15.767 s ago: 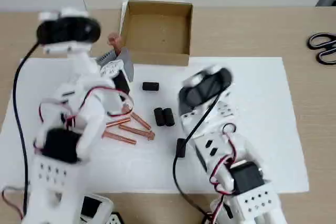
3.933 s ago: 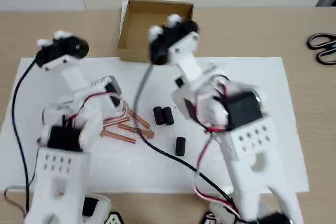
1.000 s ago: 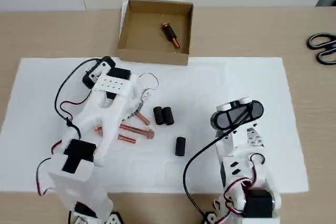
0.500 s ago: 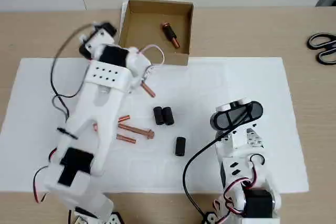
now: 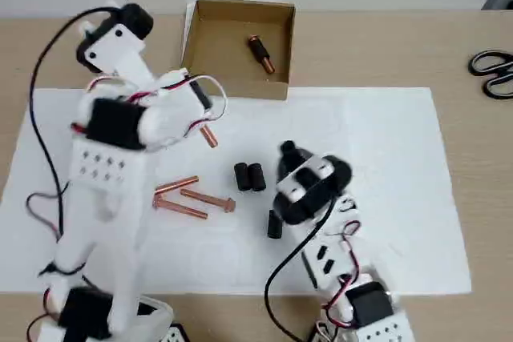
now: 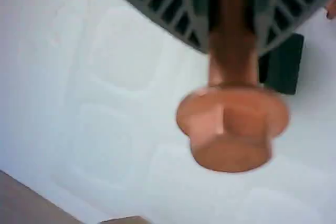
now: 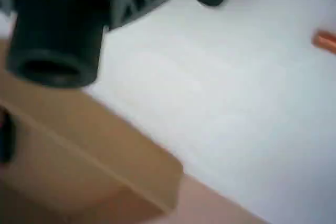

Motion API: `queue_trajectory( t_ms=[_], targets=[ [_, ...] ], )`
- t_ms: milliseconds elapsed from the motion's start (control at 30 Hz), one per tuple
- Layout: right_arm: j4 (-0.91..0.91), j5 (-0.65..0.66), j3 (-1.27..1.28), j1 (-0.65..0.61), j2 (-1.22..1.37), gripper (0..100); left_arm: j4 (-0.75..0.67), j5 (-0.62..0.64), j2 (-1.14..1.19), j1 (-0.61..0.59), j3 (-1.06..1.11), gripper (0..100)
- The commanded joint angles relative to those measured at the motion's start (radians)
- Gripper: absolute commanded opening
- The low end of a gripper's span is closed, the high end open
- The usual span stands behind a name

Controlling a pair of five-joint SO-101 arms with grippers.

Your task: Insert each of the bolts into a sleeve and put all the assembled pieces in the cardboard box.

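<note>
- While the bolt (image 5: 208, 135) is clenched in the left hand (image 5: 199, 116), it hangs slanted over the white paper (image 5: 385, 158), just in front of the cardboard box (image 5: 234, 86). The left wrist view shows its head on the camera side of the fingers (image 6: 157, 9), with the shank running up between them.
- Its partner, a black sleeve (image 7: 52, 45), is grasped by the right hand (image 5: 288, 156). Its open bore faces outward, with the box wall close behind it in the right wrist view.
- From above, that sleeve lies to the right of the bolt and apart from it. Two loose sleeves (image 5: 243, 176) lie on the paper between the hands, a little nearer the arm bases.
- The coming join probably turns on bringing the bolt's long axis in line with the bore. I cannot tell how far the two axes agree now.
- Three spare bolts (image 5: 207, 199) lie on the paper below the left hand, and another sleeve (image 5: 274, 226) sits partly under the right arm.
- One assembled piece (image 5: 260, 54) already lies in the box, at the far side of the tabletop (image 5: 385, 46).
</note>
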Motion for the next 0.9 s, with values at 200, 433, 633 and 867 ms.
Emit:
queue_trajectory(
  t_ms=[200, 433, 633, 867],
  targets=[
    [-0.182, -0.011, 0.04, -0.022, -0.012, 0.5, -0.244, -0.259, -0.23, -0.02, -0.022, 1],
    [-0.174, -0.011, 0.04, -0.021, -0.012, 0.5, -0.635, -0.356, -0.413, 0.075, 0.371, 1],
    [-0.173, -0.011, 0.04, -0.021, -0.012, 0.5, -1.181, -0.43, -0.582, 0.173, 0.806, 1],
    [-0.183, -0.012, 0.04, -0.024, -0.013, 0.5, -1.358, -0.427, -0.652, 0.313, 1.018, 1]
  ],
)
